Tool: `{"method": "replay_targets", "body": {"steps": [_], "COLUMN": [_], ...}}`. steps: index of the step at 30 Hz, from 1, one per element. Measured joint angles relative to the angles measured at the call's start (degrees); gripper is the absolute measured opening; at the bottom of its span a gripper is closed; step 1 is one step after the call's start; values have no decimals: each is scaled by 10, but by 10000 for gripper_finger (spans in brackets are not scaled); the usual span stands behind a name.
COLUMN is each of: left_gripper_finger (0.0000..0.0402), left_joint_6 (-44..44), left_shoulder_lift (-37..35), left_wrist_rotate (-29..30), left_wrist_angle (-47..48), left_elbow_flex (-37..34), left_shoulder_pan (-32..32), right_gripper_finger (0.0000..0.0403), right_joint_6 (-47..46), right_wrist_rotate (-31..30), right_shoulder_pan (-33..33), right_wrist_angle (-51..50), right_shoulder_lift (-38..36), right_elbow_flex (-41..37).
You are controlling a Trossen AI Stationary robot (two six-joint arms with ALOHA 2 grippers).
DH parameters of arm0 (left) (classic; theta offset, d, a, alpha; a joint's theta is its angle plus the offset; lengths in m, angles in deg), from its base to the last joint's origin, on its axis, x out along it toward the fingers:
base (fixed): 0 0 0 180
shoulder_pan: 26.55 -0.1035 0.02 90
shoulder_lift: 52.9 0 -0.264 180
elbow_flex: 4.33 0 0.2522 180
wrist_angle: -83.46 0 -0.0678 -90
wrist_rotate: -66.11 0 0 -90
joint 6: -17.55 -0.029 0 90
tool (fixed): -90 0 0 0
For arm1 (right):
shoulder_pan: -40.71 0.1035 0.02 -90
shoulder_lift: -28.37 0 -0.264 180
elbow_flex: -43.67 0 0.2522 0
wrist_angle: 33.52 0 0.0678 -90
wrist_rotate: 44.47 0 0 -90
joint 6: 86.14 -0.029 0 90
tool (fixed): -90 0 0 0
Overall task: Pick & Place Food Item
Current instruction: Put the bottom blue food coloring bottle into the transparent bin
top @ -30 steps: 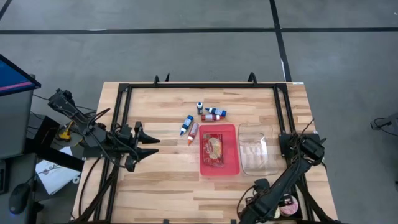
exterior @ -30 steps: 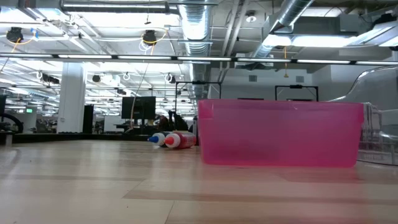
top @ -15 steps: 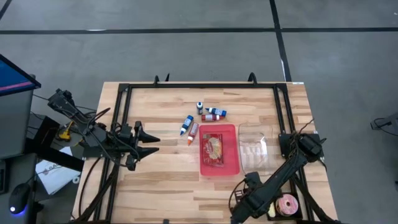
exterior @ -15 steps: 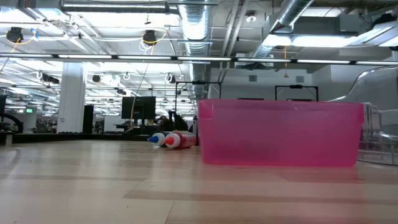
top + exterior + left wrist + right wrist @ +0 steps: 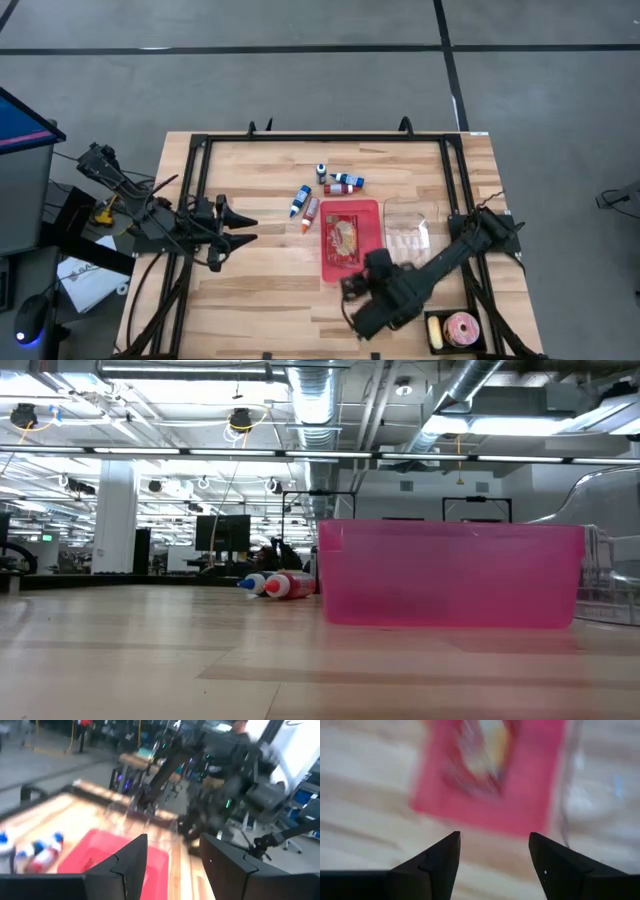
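Observation:
A pink bin [image 5: 372, 268] stands mid-table with a red food package with a pale yellow picture lying in it. A clear container [image 5: 410, 238] stands just to its right. My right gripper [image 5: 352, 290] hovers over the bin's near end, slanting down toward it and open; its wrist view shows the bin [image 5: 525, 805] ahead between empty fingers [image 5: 435, 857]. My left gripper [image 5: 246, 231] waits at the table's left, held level and open, facing the bin [image 5: 95, 855]. Neither gripper shows in the low view, where the bin [image 5: 450, 575] fills the middle.
Several small bottles [image 5: 330, 185] lie on the wood beyond the bin, and they also show in the low view [image 5: 275, 585]. A black frame [image 5: 195, 170] rims the table. A black tray with a yellow item and a pink ring-shaped one lies at the near right corner.
My right gripper has swung from the table's near right corner toward the left and up, ending over the pink bin's near end. It has tipped as it went and stays open. The bin and the bottles have kept still.

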Motion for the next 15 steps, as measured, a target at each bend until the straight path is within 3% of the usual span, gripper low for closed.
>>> {"method": "replay_targets", "body": {"steps": [4,8,12,15], "left_gripper_finger": [177,177,180,182], "left_joint_6": [161,296,275,263], "left_shoulder_lift": [-1,6,26,67], "left_wrist_rotate": [-14,-77,-100,-91], "left_wrist_angle": [149,316,348,353], "left_elbow_flex": [0,0,0,0], "left_shoulder_pan": [-19,-43,-85,-153], "right_gripper_finger": [228,228,228,228], "right_joint_6": [73,166,256,335], "right_wrist_rotate": [-78,-131,-200,-220], "right_shoulder_pan": [-41,-82,-120,-154], "right_wrist_angle": [-2,-1,-1,-1], "right_shoulder_lift": [-18,-73,-148,-200], "right_elbow_flex": [34,40,40,40]}}
